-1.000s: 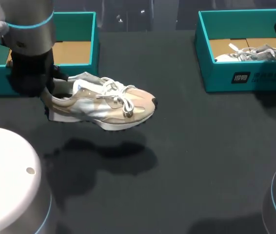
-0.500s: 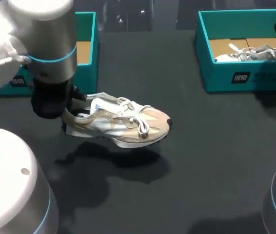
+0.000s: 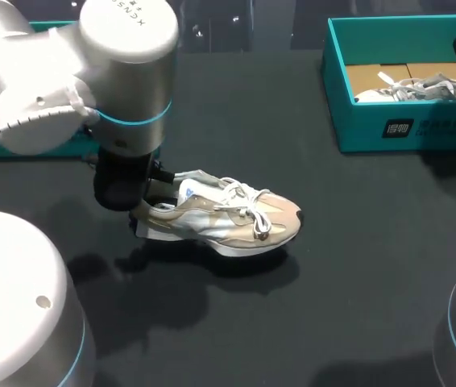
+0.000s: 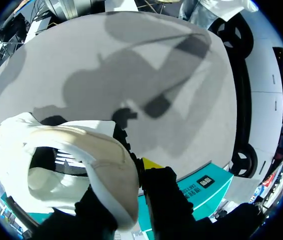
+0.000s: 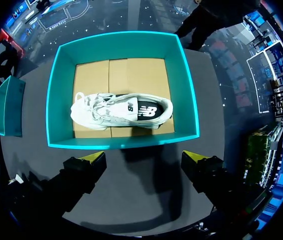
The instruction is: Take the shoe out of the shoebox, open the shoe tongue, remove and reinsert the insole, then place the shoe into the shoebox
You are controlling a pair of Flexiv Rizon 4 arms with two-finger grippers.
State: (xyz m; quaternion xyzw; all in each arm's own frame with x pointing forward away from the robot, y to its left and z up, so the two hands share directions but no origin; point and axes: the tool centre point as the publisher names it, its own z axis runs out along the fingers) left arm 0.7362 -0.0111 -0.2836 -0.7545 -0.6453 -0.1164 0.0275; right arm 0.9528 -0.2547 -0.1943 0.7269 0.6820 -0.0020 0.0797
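Observation:
A beige and white shoe (image 3: 228,216) with white laces lies toe to the right, left of the table's middle, low over the dark table or on it. My left gripper (image 4: 129,185) is shut on its heel collar, one finger inside the shoe and the yellow-tipped finger (image 4: 152,164) outside. In the head view my left arm (image 3: 123,97) covers the heel. The left teal shoebox (image 4: 201,184) lies behind that gripper. My right gripper (image 5: 145,160) hangs open above the front wall of the right teal shoebox (image 5: 56,100), with nothing between its fingers.
The right shoebox (image 3: 389,129) at the back right holds a second, white shoe (image 3: 421,87), which the right wrist view shows standing on its sole (image 5: 121,110). The smaller teal piece (image 5: 9,105) in that view is the left shoebox, farther off. My arms' white bases (image 3: 18,298) fill the front corners.
My left arm has carried the shoe rightward and toward the front, lower over the table, away from the left shoebox. The right gripper has stayed put.

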